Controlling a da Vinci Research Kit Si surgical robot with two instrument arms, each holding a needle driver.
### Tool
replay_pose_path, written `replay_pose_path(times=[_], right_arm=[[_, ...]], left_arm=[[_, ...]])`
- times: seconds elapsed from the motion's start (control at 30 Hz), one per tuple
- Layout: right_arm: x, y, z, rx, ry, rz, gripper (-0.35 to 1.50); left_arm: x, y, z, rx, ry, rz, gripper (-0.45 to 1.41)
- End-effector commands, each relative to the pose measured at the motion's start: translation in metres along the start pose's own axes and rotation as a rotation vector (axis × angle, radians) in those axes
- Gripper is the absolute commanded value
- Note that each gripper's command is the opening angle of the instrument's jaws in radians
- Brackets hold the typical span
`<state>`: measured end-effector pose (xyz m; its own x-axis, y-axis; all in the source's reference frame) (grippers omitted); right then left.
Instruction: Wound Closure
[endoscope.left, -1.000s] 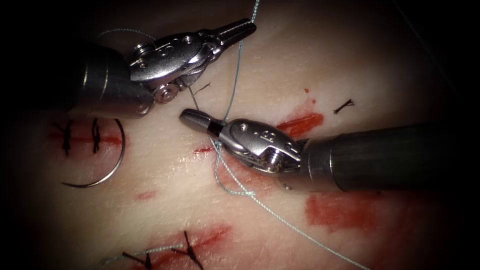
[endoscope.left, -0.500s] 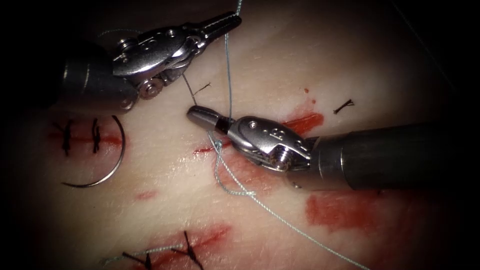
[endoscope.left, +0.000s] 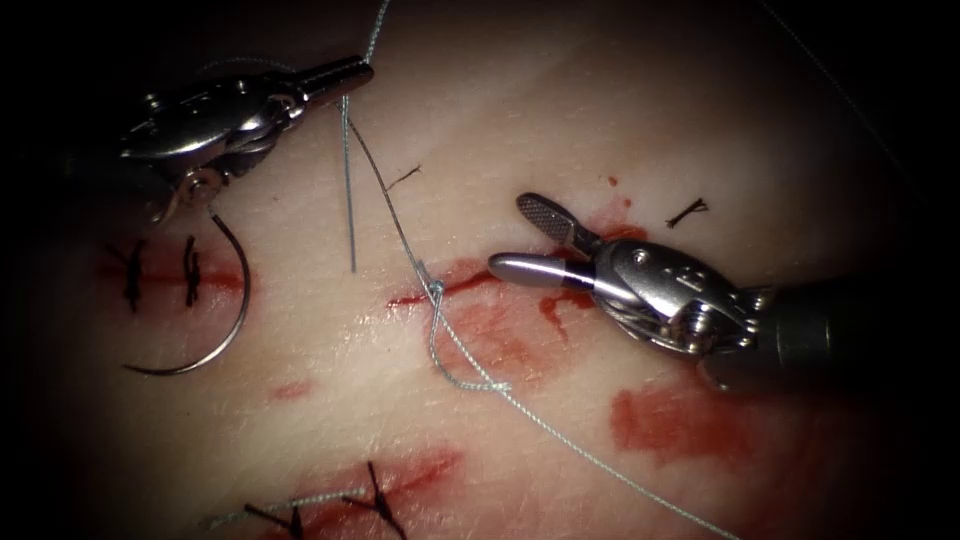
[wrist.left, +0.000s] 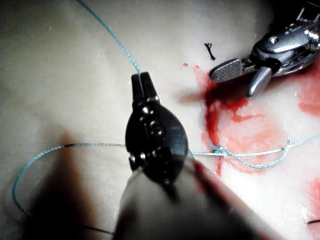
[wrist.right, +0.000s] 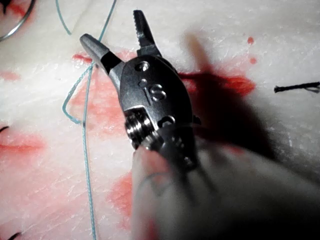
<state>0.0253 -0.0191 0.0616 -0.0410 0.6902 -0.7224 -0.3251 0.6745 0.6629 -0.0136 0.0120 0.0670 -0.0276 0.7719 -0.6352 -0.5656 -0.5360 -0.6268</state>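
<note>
My left tool (endoscope.left: 340, 74) is at the upper left, shut on the pale blue thread (endoscope.left: 400, 225). The thread slants down from it to a knot (endoscope.left: 435, 290) on the cut (endoscope.left: 470, 277). A loose strand (endoscope.left: 349, 200) hangs beside it. My right tool (endoscope.left: 520, 238) is just right of the knot, open and holding nothing. The curved needle (endoscope.left: 236, 320) lies free on the tissue (endoscope.left: 560, 110), left of the cut, held by neither tool. The left wrist view has the left tool (wrist.left: 142, 80) shut on the thread (wrist.left: 112, 40). The right tool (wrist.right: 112, 30) stands open beside the thread (wrist.right: 86, 150).
Dark finished stitches (endoscope.left: 190, 272) sit beside the needle, and more (endoscope.left: 375, 497) at the lower edge. Short cut thread ends (endoscope.left: 688, 211) lie on the tissue. Red fluid (endoscope.left: 680, 420) stains the tissue below the right tool. A long thread tail (endoscope.left: 600, 462) runs off toward the lower right.
The right tool's jaws have opened and it has drawn back to the right, off the thread. The left tool has moved left and slightly down with the thread.
</note>
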Motion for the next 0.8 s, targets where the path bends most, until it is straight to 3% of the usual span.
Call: replay_pose_path(times=[0.03,0.07,0.1,0.13,0.2,0.23,0.27,0.3,0.33,0.37,0.53,0.57,0.8], right_arm=[[-0.0005,-0.0001,0.0004,0.005,-0.003,0.000,1.21],[-0.0005,0.0000,0.0004,0.004,-0.003,0.000,1.25],[-0.0004,0.0001,0.0004,0.002,-0.003,0.002,1.30],[-0.0003,0.0001,0.0004,0.002,-0.003,0.003,1.31],[-0.0001,0.0000,0.0003,0.002,-0.003,0.004,1.33],[0.0001,-0.0001,0.0003,0.002,-0.003,0.006,1.33],[0.0002,-0.0002,0.0003,0.002,-0.003,0.007,1.33],[0.0003,-0.0002,0.0003,0.002,-0.003,0.008,1.35],[0.0004,-0.0003,0.0003,0.002,-0.003,0.009,1.37],[0.0004,-0.0003,0.0003,0.002,-0.003,0.009,1.37],[0.0004,-0.0003,0.0002,0.003,-0.003,0.009,1.38],[0.0004,-0.0003,0.0002,0.003,-0.004,0.009,1.38],[0.0004,-0.0004,0.0001,0.005,-0.004,0.009,1.40]], left_arm=[[-0.0010,-0.0002,0.0006,0.011,-0.037,-0.012,-0.45],[-0.0015,-0.0004,0.0005,0.021,-0.069,-0.019,-0.45],[-0.0020,-0.0011,0.0003,0.062,-0.192,-0.072,-0.06],[-0.0016,-0.0013,0.0002,0.071,-0.229,-0.072,-0.01],[-0.0012,-0.0013,0.0001,0.071,-0.242,-0.080,0.04],[-0.0001,-0.0014,-0.0004,0.034,-0.264,-0.090,0.26],[0.0005,-0.0014,-0.0007,0.012,-0.274,-0.103,0.29],[0.0011,-0.0014,-0.0009,-0.009,-0.281,-0.085,0.34],[0.0024,-0.0012,-0.0014,-0.060,-0.289,0.147,0.71],[0.0024,-0.0012,-0.0014,-0.060,-0.289,0.147,0.71],[0.0047,-0.0010,-0.0023,-0.044,-0.286,0.545,1.11],[0.0054,-0.0009,-0.0027,-0.045,-0.290,0.682,1.20],[0.0076,0.0000,-0.0047,0.024,-0.319,0.816,1.20]])
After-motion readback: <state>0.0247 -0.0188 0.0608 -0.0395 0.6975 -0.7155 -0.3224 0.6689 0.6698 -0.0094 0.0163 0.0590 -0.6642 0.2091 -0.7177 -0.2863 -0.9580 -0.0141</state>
